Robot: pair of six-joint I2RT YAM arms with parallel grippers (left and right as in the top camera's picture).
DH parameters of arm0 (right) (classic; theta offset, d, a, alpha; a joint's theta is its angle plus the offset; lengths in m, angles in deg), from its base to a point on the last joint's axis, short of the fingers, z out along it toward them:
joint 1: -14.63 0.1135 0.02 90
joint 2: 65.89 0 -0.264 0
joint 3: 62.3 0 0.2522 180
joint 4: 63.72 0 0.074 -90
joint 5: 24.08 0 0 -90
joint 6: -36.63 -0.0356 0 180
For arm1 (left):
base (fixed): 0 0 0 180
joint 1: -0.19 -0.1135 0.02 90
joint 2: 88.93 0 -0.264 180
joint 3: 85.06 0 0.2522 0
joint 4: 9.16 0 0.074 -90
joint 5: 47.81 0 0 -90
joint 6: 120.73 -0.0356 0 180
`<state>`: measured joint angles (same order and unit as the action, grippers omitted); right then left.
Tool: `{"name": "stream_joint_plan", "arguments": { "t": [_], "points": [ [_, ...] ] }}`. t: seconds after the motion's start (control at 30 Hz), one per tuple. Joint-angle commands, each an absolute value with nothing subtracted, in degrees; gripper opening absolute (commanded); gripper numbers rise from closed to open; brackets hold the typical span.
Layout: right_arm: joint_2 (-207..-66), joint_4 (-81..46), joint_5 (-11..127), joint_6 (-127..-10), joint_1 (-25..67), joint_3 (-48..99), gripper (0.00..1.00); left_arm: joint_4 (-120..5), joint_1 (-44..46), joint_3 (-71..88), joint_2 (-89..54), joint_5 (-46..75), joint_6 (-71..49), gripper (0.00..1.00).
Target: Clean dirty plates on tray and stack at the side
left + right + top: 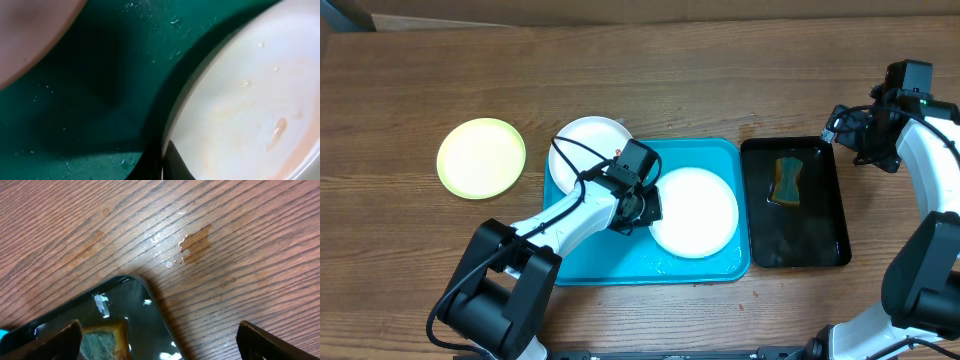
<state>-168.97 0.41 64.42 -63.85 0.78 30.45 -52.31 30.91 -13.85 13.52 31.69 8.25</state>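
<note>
one plate (695,212) meets left end effector (643,207) at its rim, grip unclear; right end effector (160,341) released.

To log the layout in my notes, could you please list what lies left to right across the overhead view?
The round pale yellow-green plate → round white plate overhanging the back rim of the large turquoise plastic tray → second round white plate inside that tray → narrow black rectangular tray.

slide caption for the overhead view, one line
Left gripper over the turquoise tray between two white plates; yellow-green plate on the table, sponge in the black tray.
</note>
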Motion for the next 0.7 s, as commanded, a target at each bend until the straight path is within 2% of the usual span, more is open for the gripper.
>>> {"name": "stream_joint_plan", "arguments": {
  "t": [0.0, 0.37, 0.67],
  "points": [
    [-168.67, 0.21, 64.14, -64.03, 0.71, 31.32, 1.00, -54.48, 30.45, -11.51, 14.75, 32.32, 5.93, 0.04],
    [-168.67, 0.21, 64.14, -64.03, 0.71, 31.32, 1.00, -69.27, 28.04, 6.63, 14.29, 35.34, -3.75, 0.04],
    [-168.67, 0.21, 64.14, -64.03, 0.71, 31.32, 1.00, -71.55, 29.42, 16.33, 14.29, 39.38, -5.46, 0.04]
  ]
}}
